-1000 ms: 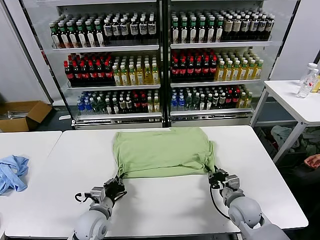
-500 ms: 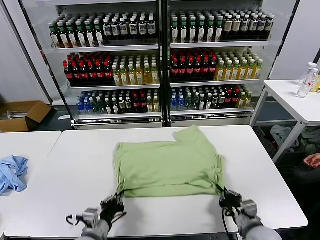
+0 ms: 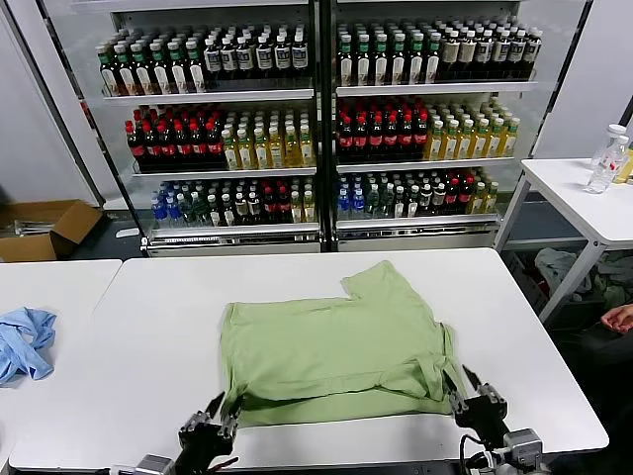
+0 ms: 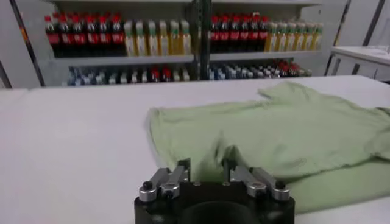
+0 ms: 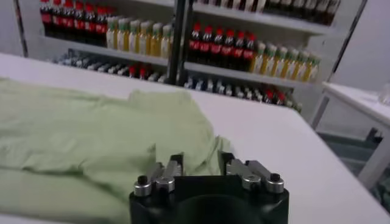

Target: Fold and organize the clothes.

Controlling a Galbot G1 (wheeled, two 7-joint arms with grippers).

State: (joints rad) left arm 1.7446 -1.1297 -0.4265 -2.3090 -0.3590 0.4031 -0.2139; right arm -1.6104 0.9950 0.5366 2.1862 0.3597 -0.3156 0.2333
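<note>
1. Glass-fronted drinks cabinet (image 3: 321,119) — shelves packed with rows of bottles.
2. Left gripper (image 3: 216,421) at the white table's (image 3: 158,327) near edge, jaws parted, holding nothing.
3. Light green polo shirt (image 3: 331,341) lies mid-table, plain back up.
4. Right gripper (image 3: 471,391) — jaws apart, empty, beside the shirt's corner.

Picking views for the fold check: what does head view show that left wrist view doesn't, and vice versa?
Head only: right gripper open at the green polo shirt's near right corner, the light blue garment on the side table, the cardboard box.
Left wrist only: a close look at the left gripper, jaws apart, nothing between them.
Both: the shirt lying on the white table, the drinks cooler behind.
</note>
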